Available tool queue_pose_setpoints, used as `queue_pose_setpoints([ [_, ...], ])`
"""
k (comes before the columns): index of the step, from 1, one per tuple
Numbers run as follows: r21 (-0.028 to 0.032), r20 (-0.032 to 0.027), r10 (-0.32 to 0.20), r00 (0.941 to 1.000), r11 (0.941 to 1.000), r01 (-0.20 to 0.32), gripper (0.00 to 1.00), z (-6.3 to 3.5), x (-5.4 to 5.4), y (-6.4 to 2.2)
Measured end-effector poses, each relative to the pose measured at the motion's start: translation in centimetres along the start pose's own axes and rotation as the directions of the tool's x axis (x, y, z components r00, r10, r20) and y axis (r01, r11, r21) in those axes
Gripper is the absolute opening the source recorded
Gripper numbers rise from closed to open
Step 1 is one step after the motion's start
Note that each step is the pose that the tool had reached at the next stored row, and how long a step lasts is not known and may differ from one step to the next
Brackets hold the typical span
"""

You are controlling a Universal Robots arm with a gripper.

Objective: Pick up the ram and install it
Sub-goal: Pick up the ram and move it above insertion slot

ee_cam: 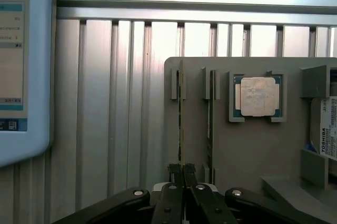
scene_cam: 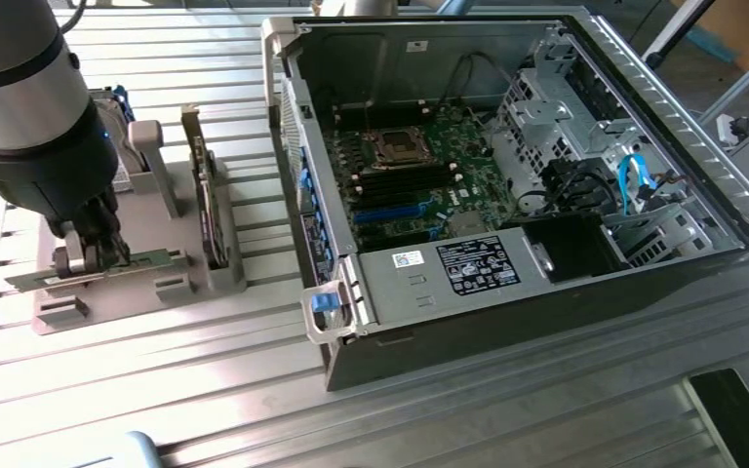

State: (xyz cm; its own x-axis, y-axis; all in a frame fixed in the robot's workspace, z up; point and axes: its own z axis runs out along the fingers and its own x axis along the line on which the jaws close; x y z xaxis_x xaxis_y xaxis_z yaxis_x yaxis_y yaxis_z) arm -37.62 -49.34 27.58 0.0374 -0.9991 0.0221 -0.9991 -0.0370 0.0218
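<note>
- Green board, thin as a ruler: the ram (ee_cam: 181, 113), seen edge-on from the wrist, held just above its slot in the grey holder (ee_cam: 247, 150).
- Flanked by a second stick (ee_cam: 210, 113) in the neighbouring slot, apart from it.
- Pinched by the gripper (ee_cam: 182, 174), jaws closed flat against both faces of the ram with no gap showing.
- Seen from the exterior view likewise: gripper (scene_cam: 93, 255) over the holder (scene_cam: 62, 317) at the exterior view's left, clamped near the middle of the ram (scene_cam: 147, 260).
- Already raised, by the look of it: lower edge clear of its slot, well apart from the open computer case (scene_cam: 505, 327) and the motherboard (scene_cam: 413, 166) inside.
- Probably very light and stiff along its length, yet brittle if twisted or levered sideways.
- Smooth on the faces, so likely to slip or tilt under a loose or off-centre pinch.
- Best taken across the two flat faces near mid-length, high up, away from the contact edge.
- Over a holder with a square processor (ee_cam: 258, 96), a labelled hard drive (ee_cam: 329, 129) and an upright card (scene_cam: 199, 175).
</note>
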Motion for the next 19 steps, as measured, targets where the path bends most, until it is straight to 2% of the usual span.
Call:
queue_pose_setpoints([
  [19,0.0,0.0,0.0,1.0,1.0,0.0,0.12,-2.6,0.1,0.05],
])
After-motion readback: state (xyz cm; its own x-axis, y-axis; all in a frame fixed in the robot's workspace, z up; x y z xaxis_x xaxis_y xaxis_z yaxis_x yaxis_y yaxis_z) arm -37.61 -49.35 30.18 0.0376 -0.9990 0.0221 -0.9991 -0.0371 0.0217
